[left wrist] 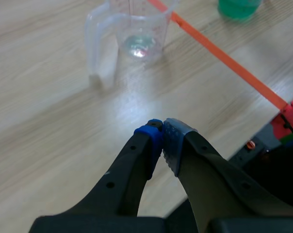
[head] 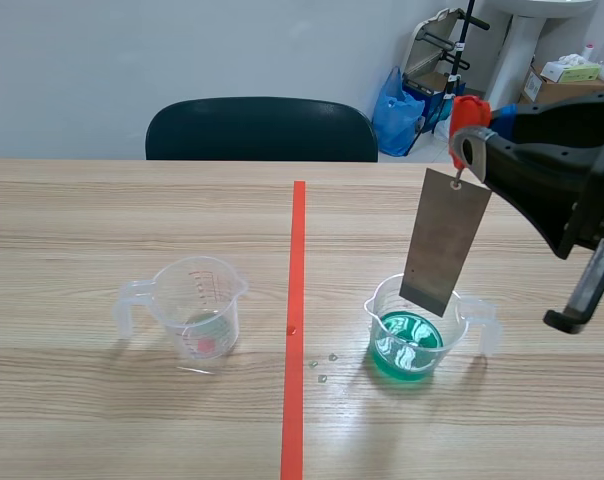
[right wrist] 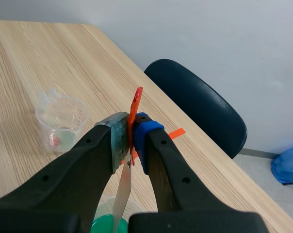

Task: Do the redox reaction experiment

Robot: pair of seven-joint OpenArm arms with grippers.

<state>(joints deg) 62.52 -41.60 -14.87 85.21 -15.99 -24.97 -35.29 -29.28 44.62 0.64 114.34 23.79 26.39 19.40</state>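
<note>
A grey metal plate (head: 444, 242) hangs from a small orange-red tag (head: 466, 110). My right gripper (head: 465, 125) is shut on that tag, high above the table. The plate's lower edge sits at the mouth of a clear beaker of green liquid (head: 414, 335), above the liquid's surface. In the right wrist view the tag (right wrist: 136, 103) is pinched between the pads of the right gripper (right wrist: 132, 135), and the plate (right wrist: 122, 194) drops toward the green liquid (right wrist: 104, 226). A second clear beaker (head: 195, 310), holding a little liquid, stands left of the tape. My left gripper (left wrist: 162, 135) is shut on nothing, near that beaker (left wrist: 137, 29).
An orange-red tape line (head: 296, 320) runs down the table's middle. A few tiny bits (head: 322, 366) lie beside the green beaker. A dark chair (head: 262, 130) stands behind the far edge. In the left wrist view the near table edge (left wrist: 243, 141) lies right of my left gripper.
</note>
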